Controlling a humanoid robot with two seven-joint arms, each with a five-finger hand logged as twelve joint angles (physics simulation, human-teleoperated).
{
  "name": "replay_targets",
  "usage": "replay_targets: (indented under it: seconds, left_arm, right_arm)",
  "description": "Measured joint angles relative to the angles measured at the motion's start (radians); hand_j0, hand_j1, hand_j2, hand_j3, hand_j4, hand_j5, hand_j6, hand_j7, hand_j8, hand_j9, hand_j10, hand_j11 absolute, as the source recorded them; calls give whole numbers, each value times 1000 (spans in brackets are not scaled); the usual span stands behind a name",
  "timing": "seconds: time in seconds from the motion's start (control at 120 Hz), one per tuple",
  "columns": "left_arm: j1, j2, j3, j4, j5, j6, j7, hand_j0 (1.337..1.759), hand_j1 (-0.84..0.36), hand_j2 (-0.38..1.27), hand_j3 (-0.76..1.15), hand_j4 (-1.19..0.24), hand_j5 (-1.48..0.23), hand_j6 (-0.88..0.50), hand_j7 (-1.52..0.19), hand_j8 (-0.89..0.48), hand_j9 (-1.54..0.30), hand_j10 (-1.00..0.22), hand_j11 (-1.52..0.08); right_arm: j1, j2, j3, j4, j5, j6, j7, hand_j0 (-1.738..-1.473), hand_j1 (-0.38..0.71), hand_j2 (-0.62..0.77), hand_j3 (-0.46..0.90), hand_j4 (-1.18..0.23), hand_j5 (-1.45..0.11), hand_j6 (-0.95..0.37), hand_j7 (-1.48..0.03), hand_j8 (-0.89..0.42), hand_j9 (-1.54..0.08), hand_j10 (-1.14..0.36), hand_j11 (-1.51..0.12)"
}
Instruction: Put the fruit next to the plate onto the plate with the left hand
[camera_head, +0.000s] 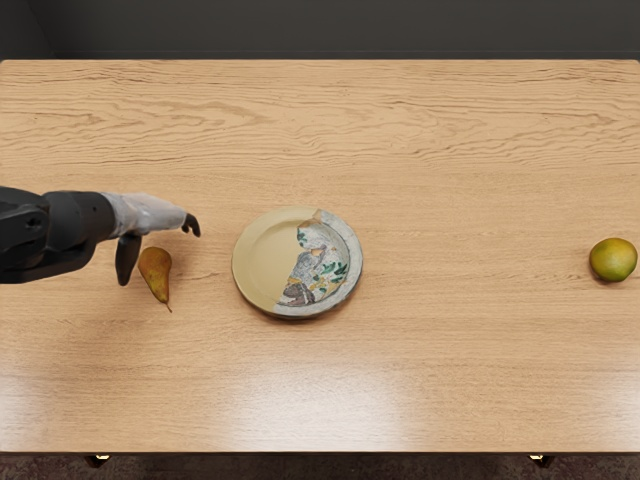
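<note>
Brown-yellow pear (155, 272), left of round patterned ceramic plate (258, 262): left hand (148, 217) over it, fingers spread, empty; lower squarely before closing.

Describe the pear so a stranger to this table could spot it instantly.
Find the round plate mid-table. Just left of it, beside the left hand, lies the pear. It is brownish-yellow and tapered, unlike the round green fruit at the far right.

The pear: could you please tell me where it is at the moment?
In the head view the pear lies on the table, left of the plate and apart from it, right beside the open left hand.
</note>
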Motion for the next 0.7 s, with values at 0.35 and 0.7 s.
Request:
replay_targets:
  seconds: [0.35,0.7]
  left_arm:
    - [5,4,40,-16,26,61,-15,1658,48,53,0,-257,-329,-258,-328,-257,-328,-256,-328]
    - [13,12,96,-16,48,146,-29,1658,26,57,0,-275,-353,-276,-353,-276,-352,-275,-352]
  right_arm:
    - [0,0,0,0,0,0,0,-1658,-349,1,0,-1,0,-1,0,-1,0,-1,0]
    - [0,0,0,0,0,0,0,-1658,-349,1,0,-1,0,-1,0,-1,0,-1,0]
